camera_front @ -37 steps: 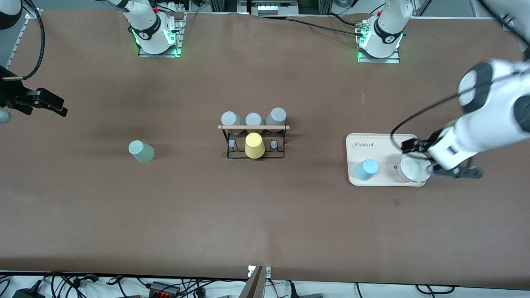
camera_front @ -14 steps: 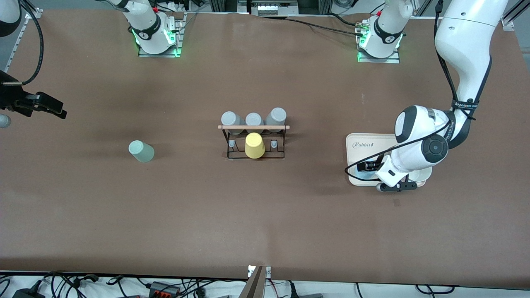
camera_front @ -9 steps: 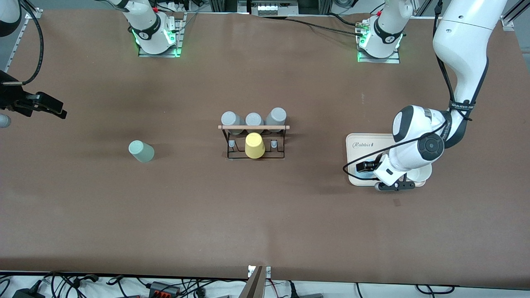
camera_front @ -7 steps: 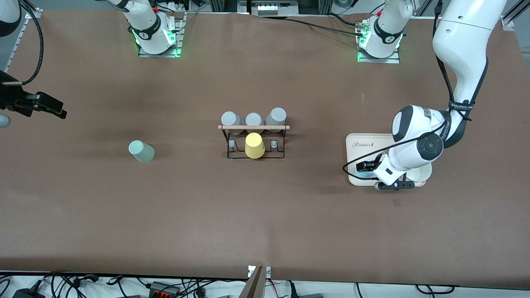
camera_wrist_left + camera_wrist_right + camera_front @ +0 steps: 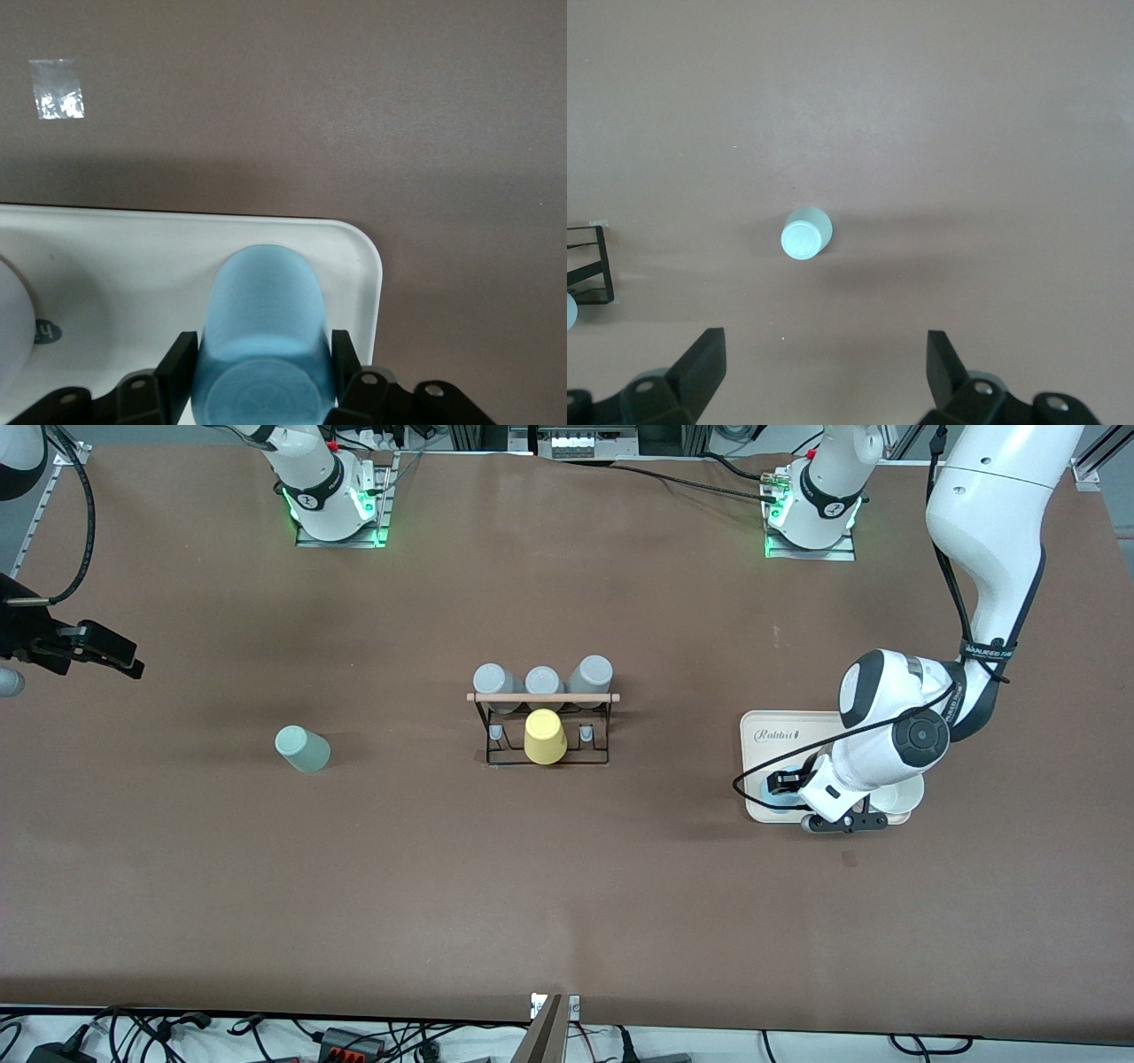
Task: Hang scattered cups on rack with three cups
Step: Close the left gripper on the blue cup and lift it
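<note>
Our left gripper (image 5: 263, 376) has its fingers (image 5: 176, 368) pressed against both sides of the light blue cup (image 5: 262, 345) on the beige tray (image 5: 780, 731). Our right gripper (image 5: 824, 372) waits, fingers spread wide and empty, high over the table, the mint green cup (image 5: 302, 748) at the rack's (image 5: 543, 726) 9 o'clock.

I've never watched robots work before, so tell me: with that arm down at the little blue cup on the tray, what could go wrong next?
The left gripper has its fingers on both sides of the light blue cup, which stands upside down and tapers, so it might slip when lifted. The cup stands near a corner of the beige tray, which a snagged lift could drag along. On the rack, the free pegs flank the yellow cup, leaving little room.
</note>
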Action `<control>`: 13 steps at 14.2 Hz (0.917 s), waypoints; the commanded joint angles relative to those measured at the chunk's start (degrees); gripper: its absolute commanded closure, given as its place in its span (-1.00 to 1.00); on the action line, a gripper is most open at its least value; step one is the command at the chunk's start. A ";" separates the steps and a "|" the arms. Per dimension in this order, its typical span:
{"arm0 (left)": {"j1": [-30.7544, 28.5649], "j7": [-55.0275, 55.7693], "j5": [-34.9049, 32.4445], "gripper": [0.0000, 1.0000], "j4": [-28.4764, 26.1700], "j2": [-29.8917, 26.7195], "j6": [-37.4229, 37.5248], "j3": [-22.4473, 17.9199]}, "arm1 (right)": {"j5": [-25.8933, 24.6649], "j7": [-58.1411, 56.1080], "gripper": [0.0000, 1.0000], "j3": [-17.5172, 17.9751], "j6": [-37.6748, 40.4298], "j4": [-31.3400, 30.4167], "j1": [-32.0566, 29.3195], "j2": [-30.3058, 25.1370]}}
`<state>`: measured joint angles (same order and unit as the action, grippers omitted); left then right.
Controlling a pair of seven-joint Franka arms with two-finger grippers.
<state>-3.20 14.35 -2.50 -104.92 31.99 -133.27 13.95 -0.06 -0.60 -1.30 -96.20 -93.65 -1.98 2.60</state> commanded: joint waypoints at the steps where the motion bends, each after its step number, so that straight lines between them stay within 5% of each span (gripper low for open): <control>1: 0.03 -3.52 -1.01 0.98 1.46 -2.89 2.74 0.63 | -0.02 -0.98 -1.00 0.16 1.01 0.93 0.04 -0.23; 8: 1.78 4.15 -0.14 0.99 16.84 -3.78 15.67 10.29 | -0.02 -0.90 -1.00 0.16 1.01 0.93 0.04 -0.23; 13: 9.25 21.39 2.31 1.00 23.52 -1.93 15.85 10.48 | -0.02 -0.90 -1.00 0.16 0.93 1.02 0.04 -0.23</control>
<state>4.03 31.07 -1.84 -86.05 28.13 -118.83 24.35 -0.06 -0.63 -1.21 -96.20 -93.59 -1.95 2.54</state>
